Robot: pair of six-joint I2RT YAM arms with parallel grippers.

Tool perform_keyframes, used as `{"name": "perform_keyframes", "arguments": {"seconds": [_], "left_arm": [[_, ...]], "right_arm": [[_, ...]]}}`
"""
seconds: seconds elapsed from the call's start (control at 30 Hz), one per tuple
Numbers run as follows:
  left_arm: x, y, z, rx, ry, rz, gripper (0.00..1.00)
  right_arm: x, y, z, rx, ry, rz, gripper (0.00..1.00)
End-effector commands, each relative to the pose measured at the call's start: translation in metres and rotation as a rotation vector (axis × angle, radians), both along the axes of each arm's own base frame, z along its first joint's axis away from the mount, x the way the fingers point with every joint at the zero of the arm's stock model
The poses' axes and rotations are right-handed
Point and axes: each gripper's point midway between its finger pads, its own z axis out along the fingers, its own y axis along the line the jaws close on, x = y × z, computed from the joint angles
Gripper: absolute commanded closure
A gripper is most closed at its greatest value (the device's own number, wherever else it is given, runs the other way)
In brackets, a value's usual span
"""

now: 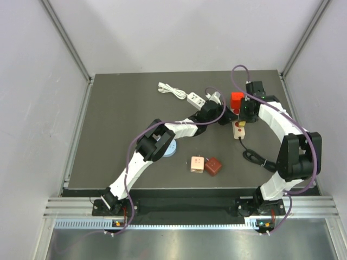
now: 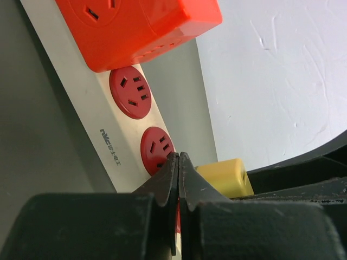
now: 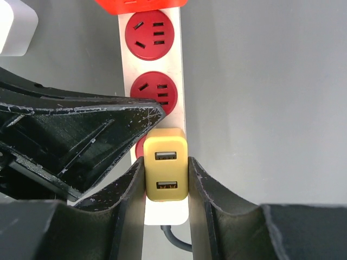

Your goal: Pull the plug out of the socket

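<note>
The yellow plug [image 3: 166, 162] sits in the white power strip [image 3: 180, 54], at the end nearest its black cable [image 1: 255, 158], right of centre on the table [image 1: 119, 141]. My right gripper [image 3: 165, 176] is clamped on it, one finger against each side. My left gripper [image 2: 178, 162] has its fingers pressed together, tips just beside the plug over the strip — I can't tell if they touch. Beyond lie two bare red sockets [image 3: 153, 92], then an orange adapter cube [image 2: 141, 27]. Nearer the bases lie a pink block [image 1: 197, 164] and a brown block [image 1: 213, 166].
</note>
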Motion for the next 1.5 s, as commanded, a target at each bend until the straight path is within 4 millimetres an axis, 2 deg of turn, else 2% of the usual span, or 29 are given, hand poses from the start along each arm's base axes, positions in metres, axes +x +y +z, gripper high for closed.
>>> {"name": "perform_keyframes", "arguments": {"seconds": [0.0, 0.03, 0.13, 0.17, 0.23, 0.27, 0.33, 0.37, 0.4, 0.43, 0.47, 0.53, 0.57, 0.6, 0.63, 0.67, 0.7, 0.77, 0.8, 0.9, 1.2, 1.23, 1.3, 1.33, 1.4, 1.47], "left_arm": [[-0.118, 0.082, -0.222, 0.573, 0.426, -0.160, 1.00], [-0.118, 0.082, -0.222, 0.572, 0.423, -0.159, 1.00], [-0.116, 0.082, -0.222, 0.570, 0.418, -0.159, 1.00], [-0.119, 0.081, -0.221, 0.557, 0.429, -0.180, 1.00], [-0.112, 0.076, -0.209, 0.502, 0.413, -0.197, 1.00], [-0.105, 0.064, -0.186, 0.426, 0.364, -0.227, 1.00], [-0.096, 0.059, -0.165, 0.370, 0.321, -0.250, 1.00], [-0.091, 0.051, -0.139, 0.314, 0.276, -0.275, 1.00], [-0.086, 0.047, -0.125, 0.289, 0.253, -0.280, 0.92], [-0.080, 0.048, -0.114, 0.265, 0.242, -0.278, 0.79], [-0.073, 0.043, -0.091, 0.216, 0.201, -0.283, 0.72], [-0.071, 0.043, -0.072, 0.169, 0.195, -0.309, 0.59], [-0.069, 0.041, -0.055, 0.141, 0.168, -0.320, 0.57], [-0.070, 0.047, -0.052, 0.141, 0.165, -0.325, 0.51], [-0.071, 0.048, -0.047, 0.134, 0.156, -0.330, 0.51], [-0.072, 0.051, -0.034, 0.119, 0.137, -0.333, 0.46], [-0.076, 0.056, -0.036, 0.114, 0.138, -0.337, 0.44], [-0.086, 0.060, -0.024, 0.079, 0.133, -0.363, 0.36], [-0.092, 0.065, -0.029, 0.072, 0.139, -0.368, 0.33], [-0.101, 0.066, -0.026, 0.037, 0.173, -0.381, 0.31], [-0.095, 0.041, 0.020, -0.269, 0.208, -0.408, 0.27], [-0.095, 0.039, 0.015, -0.278, 0.224, -0.406, 0.27], [-0.092, 0.032, 0.024, -0.310, 0.233, -0.404, 0.27], [-0.091, 0.029, 0.019, -0.312, 0.247, -0.400, 0.27], [-0.089, 0.026, 0.029, -0.355, 0.241, -0.391, 0.28], [-0.087, 0.026, 0.031, -0.370, 0.247, -0.380, 0.30]], "right_arm": [[0.087, 0.001, 0.136, 0.079, -0.535, -0.033, 1.00], [0.085, 0.002, 0.144, 0.070, -0.565, -0.018, 1.00], [0.078, 0.002, 0.152, 0.000, -0.599, -0.002, 1.00], [0.074, 0.001, 0.144, -0.006, -0.583, 0.000, 1.00], [0.062, -0.002, 0.126, -0.016, -0.535, 0.008, 1.00], [0.058, -0.002, 0.121, -0.018, -0.524, 0.012, 1.00], [0.045, -0.003, 0.102, -0.029, -0.490, 0.024, 1.00], [0.041, -0.005, 0.098, -0.032, -0.486, 0.022, 1.00], [0.037, -0.006, 0.093, -0.033, -0.478, 0.019, 1.00], [0.032, -0.007, 0.085, -0.032, -0.469, 0.020, 1.00], [0.030, -0.007, 0.082, -0.033, -0.466, 0.021, 1.00], [0.027, -0.008, 0.073, -0.031, -0.452, 0.014, 1.00], [0.026, -0.009, 0.071, -0.034, -0.445, 0.010, 1.00], [0.025, -0.010, 0.068, -0.036, -0.438, 0.001, 1.00], [0.024, -0.011, 0.068, -0.039, -0.435, -0.004, 1.00], [0.024, -0.012, 0.068, -0.040, -0.434, -0.011, 1.00], [0.024, -0.013, 0.069, -0.037, -0.433, -0.018, 1.00], [0.024, -0.015, 0.071, -0.031, -0.429, -0.030, 1.00], [0.024, -0.015, 0.070, -0.021, -0.424, -0.038, 1.00], [0.025, -0.010, 0.073, 0.023, -0.424, -0.028, 1.00], [0.024, 0.000, 0.065, 0.076, -0.418, -0.010, 1.00], [0.022, 0.001, 0.061, 0.079, -0.409, -0.009, 1.00], [0.020, 0.001, 0.055, 0.080, -0.398, -0.010, 1.00], [0.021, 0.001, 0.054, 0.081, -0.400, -0.012, 1.00], [0.020, 0.002, 0.049, 0.083, -0.393, -0.006, 1.00], [0.020, 0.003, 0.048, 0.081, -0.392, -0.007, 1.00]]}}
